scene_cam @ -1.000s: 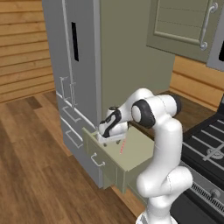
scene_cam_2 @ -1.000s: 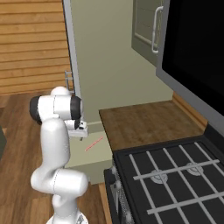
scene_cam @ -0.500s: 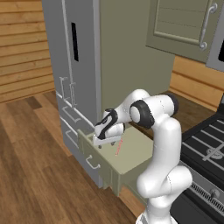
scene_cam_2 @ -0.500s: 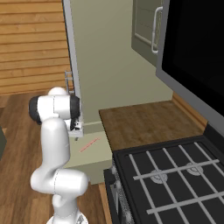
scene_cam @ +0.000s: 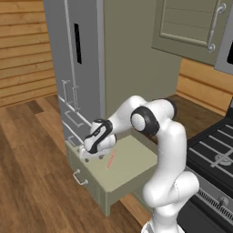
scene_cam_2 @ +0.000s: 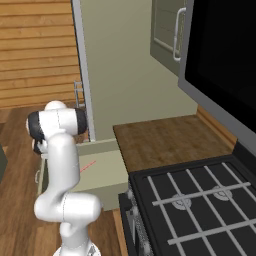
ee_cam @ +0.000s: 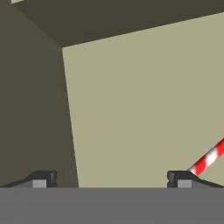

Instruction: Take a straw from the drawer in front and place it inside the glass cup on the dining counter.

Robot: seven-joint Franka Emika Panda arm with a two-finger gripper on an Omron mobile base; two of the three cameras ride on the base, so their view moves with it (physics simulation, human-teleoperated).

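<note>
Fingers of the tool (ee_cam: 112, 178) stand wide apart and grip nothing, poised low inside the open drawer (scene_cam: 132, 166) over its pale floor. In the hand view the straw (ee_cam: 210, 159) (red and white stripes) lies flat on the drawer floor, its near end just beside one fingertip (ee_cam: 179, 177). From the left base view the tool (scene_cam: 91, 154) sits at the drawer's front left corner, the straw (scene_cam: 111, 159) just beside it.
</note>
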